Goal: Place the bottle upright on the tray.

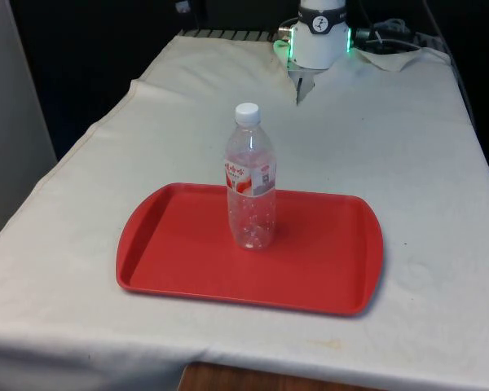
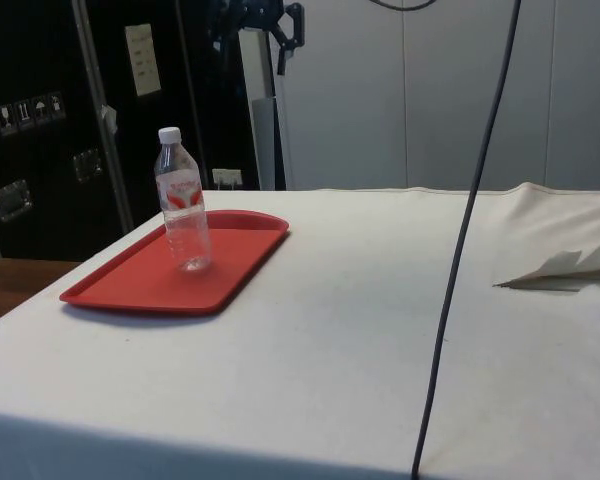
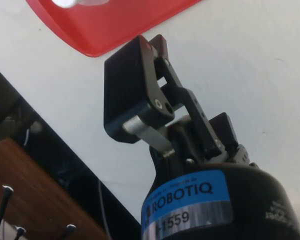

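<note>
One clear plastic water bottle (image 1: 250,183) stands upright on the red tray (image 1: 179,252), and that is the picture right now. Its white cap is on top, a red and white label wraps the upper body, and the base sits flat on the tray floor. In the front view it stands a little towards the tray's far rim and roughly midway across. From the side view the bottle (image 2: 183,205) is straight, no lean, well inside the tray's (image 2: 130,285) raised edge.

Nothing of mine touches it. My claw (image 3: 132,75) hangs over the white cloth (image 3: 250,60), clear of the bottle, with a rounded corner of the tray (image 3: 120,25) just past its tip. My claw is wide apart. It grips nothing that I can see.

Now outward. The tray lies flat on the white tablecloth (image 1: 407,163), near the table's front edge and a little towards the front view's left. In the side view a black cable (image 2: 460,260) hangs down across the cloth, well apart from the tray, and a raised fold of cloth (image 2: 560,270) sits beyond it. Dark cabinets (image 2: 40,120) stand behind the tray, and a strip of brown wood (image 2: 0,285) shows beside the table.
</note>
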You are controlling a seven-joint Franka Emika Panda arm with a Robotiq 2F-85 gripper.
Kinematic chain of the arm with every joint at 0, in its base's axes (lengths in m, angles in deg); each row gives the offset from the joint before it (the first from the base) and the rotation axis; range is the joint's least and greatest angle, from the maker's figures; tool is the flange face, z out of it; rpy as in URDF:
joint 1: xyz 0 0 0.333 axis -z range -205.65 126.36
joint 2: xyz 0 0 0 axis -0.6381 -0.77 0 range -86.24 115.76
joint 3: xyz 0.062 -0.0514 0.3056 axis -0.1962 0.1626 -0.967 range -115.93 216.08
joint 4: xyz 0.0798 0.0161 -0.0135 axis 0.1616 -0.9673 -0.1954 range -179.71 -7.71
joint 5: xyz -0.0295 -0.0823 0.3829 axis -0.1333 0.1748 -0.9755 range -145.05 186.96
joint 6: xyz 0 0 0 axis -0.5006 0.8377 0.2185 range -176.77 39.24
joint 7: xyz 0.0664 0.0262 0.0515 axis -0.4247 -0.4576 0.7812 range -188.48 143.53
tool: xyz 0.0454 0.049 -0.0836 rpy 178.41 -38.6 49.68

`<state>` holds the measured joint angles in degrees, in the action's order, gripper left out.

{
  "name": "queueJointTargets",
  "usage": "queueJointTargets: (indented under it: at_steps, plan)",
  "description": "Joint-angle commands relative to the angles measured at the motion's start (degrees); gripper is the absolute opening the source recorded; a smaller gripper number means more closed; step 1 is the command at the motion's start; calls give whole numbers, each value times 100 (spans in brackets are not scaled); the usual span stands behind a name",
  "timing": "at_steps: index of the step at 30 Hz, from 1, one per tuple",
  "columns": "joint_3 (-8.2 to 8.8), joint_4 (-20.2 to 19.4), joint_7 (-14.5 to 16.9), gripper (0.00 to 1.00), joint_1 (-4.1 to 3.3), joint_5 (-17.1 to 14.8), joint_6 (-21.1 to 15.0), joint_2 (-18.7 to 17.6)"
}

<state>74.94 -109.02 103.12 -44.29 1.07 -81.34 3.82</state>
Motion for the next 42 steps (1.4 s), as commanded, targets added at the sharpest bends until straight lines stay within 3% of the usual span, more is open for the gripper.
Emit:
queueJointTargets:
  at_steps: [1, 8, 9, 10, 16, 17, 18, 24, 27, 28, 34, 36, 37, 42]
  plan:
    - [6, -86, -11, 100, -29, 132, -160, 69]
    - [-52, -223, -6, 100, -29, 418, -206, 212]
    - [-63, -166, 6, 100, 0, 332, -69, 166]
    - [-57, -241, -11, 100, -29, 458, -212, 229]
    - [-103, -355, -11, 100, -23, 705, -252, 355]
    - [-115, -304, 6, 100, 0, 619, -109, 315]
    - [-109, -372, -17, 100, -23, 745, -258, 372]
    - [-172, -504, -40, 100, -29, 985, -304, 510]
    - [-195, -481, 6, 100, 0, 922, -183, 493]
    - [-212, -584, -57, 100, -29, 1066, -355, 584]
    - [-350, -791, -183, 100, -29, 1266, -481, 773]
    - [-372, -773, -115, 100, 6, 1169, -361, 762]
    - [-424, -865, -269, 100, -23, 1341, -544, 842]
    - [-556, -963, -413, 100, -23, 1461, -607, 940]
